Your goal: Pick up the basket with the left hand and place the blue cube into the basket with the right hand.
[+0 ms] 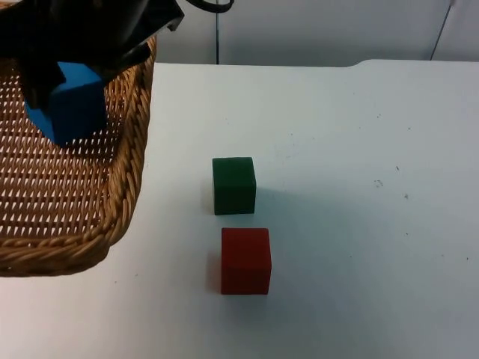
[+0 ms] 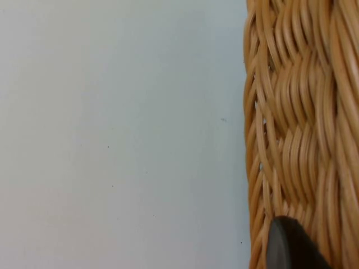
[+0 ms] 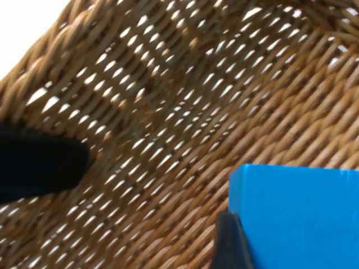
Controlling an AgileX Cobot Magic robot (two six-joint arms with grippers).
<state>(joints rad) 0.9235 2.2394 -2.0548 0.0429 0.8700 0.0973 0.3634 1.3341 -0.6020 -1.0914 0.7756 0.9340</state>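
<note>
**Op A:** I'm looking at the top view. The woven wicker basket [image 1: 127, 179] is sitting at the left edge of the frame, running from the upper left down past the middle. The solid blue cube [image 1: 69, 105] is showing inside it, in the upper left, tilted with one corner pointing down.

**Op B:** Is the right gripper [image 1: 45, 86] grasping it?

**Op A:** I'm seeing the black arm reaching over the basket from the upper left, and it's covering the top of the cube. In the right wrist view one black fingertip [image 3: 230, 241] is touching the cube's [image 3: 297, 216] side. So I'm reading that gripper as still clamped on the cube.

**Op B:** And the left gripper?

**Op A:** In the left wrist view I'm seeing a single black fingertip [image 2: 289, 246] lying against the basket's braided wall [image 2: 297, 112], with bare white bench [image 2: 112, 134] beside it. I cannot tell whether that gripper is clenched on the rim or loose.

**Op B:** Anything else on the bench [image 1: 359, 187]?

**Op A:** A dark green cube [image 1: 233, 185] is resting near the centre of the top view, and a red cube [image 1: 245, 260] is sitting just below it, near but apart. Both are lying to the right of the basket, not touching it.
</note>
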